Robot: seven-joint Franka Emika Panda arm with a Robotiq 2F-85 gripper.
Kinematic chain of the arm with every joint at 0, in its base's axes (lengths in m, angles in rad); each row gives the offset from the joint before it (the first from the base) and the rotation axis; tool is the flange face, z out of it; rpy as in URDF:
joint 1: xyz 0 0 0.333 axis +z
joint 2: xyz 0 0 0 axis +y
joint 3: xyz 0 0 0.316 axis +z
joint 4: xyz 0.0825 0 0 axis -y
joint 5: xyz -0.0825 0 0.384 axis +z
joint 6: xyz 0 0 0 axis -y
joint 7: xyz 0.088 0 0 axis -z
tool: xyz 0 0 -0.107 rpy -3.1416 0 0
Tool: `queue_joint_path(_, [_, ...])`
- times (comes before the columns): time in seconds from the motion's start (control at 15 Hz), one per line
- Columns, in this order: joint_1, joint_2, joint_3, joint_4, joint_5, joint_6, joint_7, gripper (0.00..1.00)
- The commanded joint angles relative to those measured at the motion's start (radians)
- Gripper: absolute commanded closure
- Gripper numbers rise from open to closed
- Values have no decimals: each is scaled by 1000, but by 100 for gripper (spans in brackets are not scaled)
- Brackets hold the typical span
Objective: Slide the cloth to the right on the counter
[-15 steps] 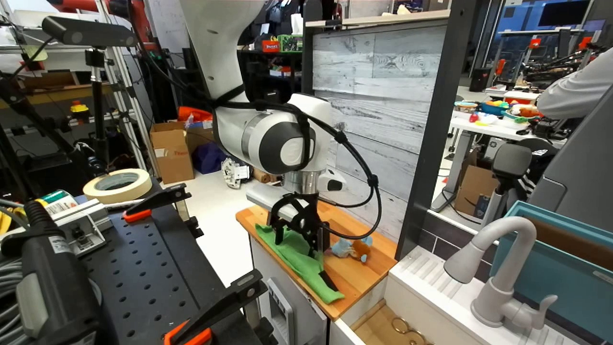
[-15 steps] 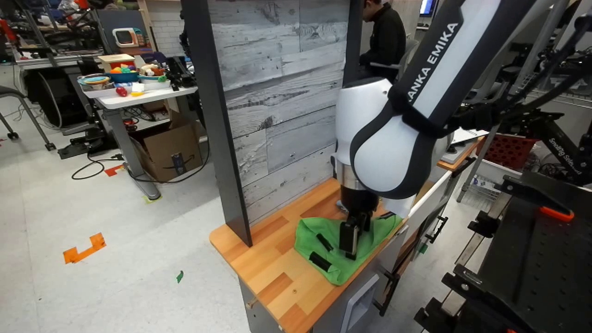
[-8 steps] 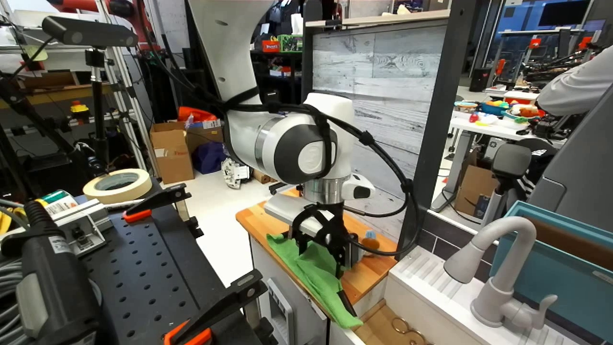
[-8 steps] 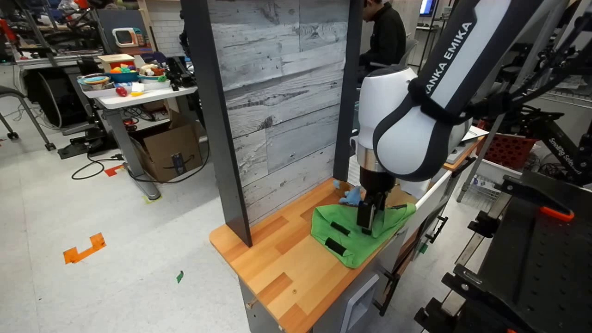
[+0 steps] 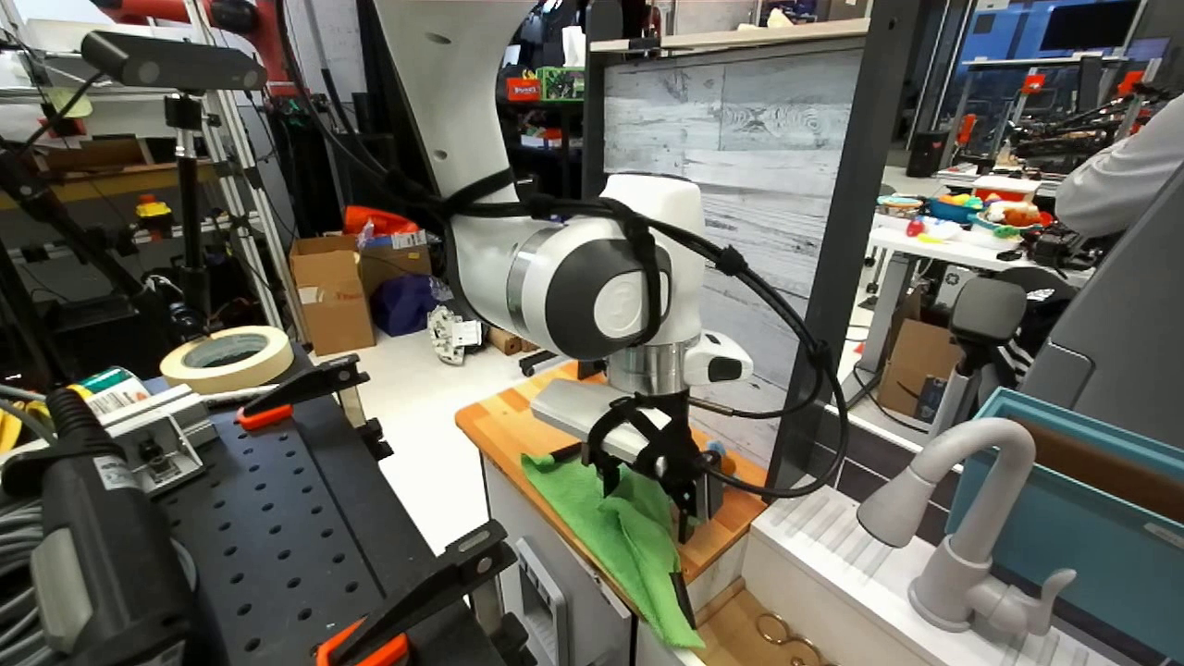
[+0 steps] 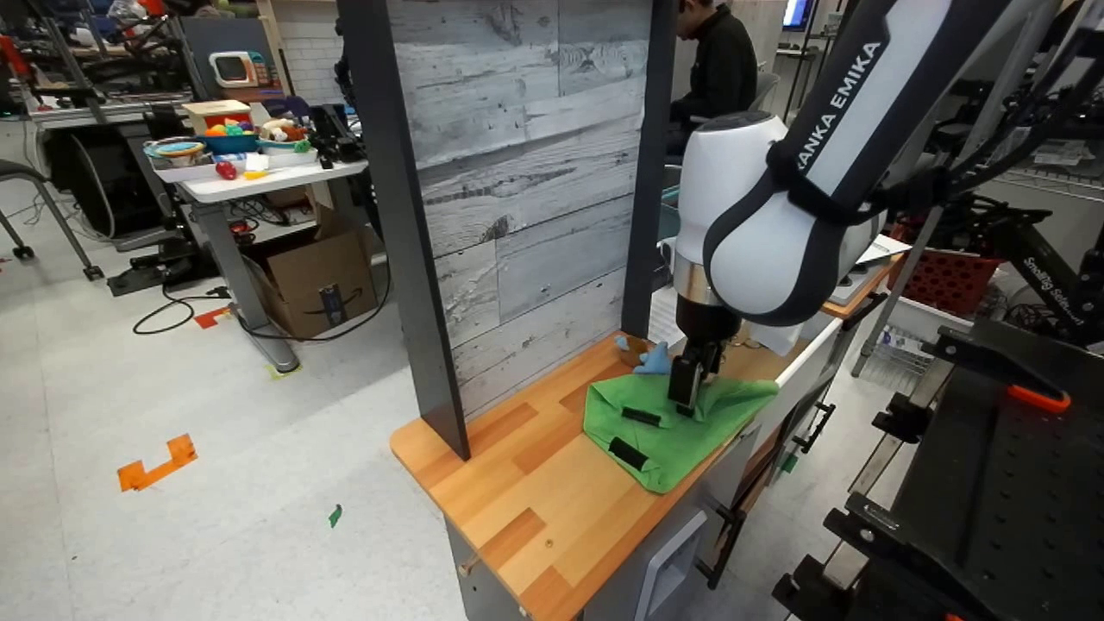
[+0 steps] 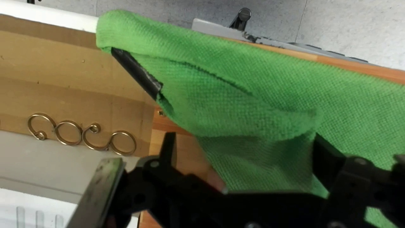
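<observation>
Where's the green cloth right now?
In the wrist view, the green cloth lies mostly on the wooden counter, beneath the open gripper. Its upper-left corner pokes past the counter's end, over the white rim.

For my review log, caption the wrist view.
Open black two-fingered tool astride the edge of a creased green fabric cloth whose corner juts past the brown wooden counter.

The cloth (image 7: 269,84) has a coarse, nubby weave, quite matt — only the strip (image 7: 136,72) along its edge looks faintly glossy. The desk (image 6: 530,492) is smooth wood with a satin sheen. The curled wire (image 7: 82,134) is polished metal; the fingers (image 7: 168,150) look matt, their material unclear. The arm's shell (image 6: 768,267) is smooth — the tap (image 5: 982,509) matt, plastic-like.
</observation>
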Motion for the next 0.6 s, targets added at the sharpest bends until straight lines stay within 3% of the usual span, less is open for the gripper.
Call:
queue_joint_path(0.0, [-18,-88,18,-65,-46,-58,-28,0])
queue_joint_path(0.33, [-13,-325,3,-302,-126,11,-70,0])
queue_joint_path(0.4, [-11,-187,9,-157,-103,-23,-30,0])
queue_joint_path(0.53, [-13,-276,10,-237,-117,-22,-43,0])
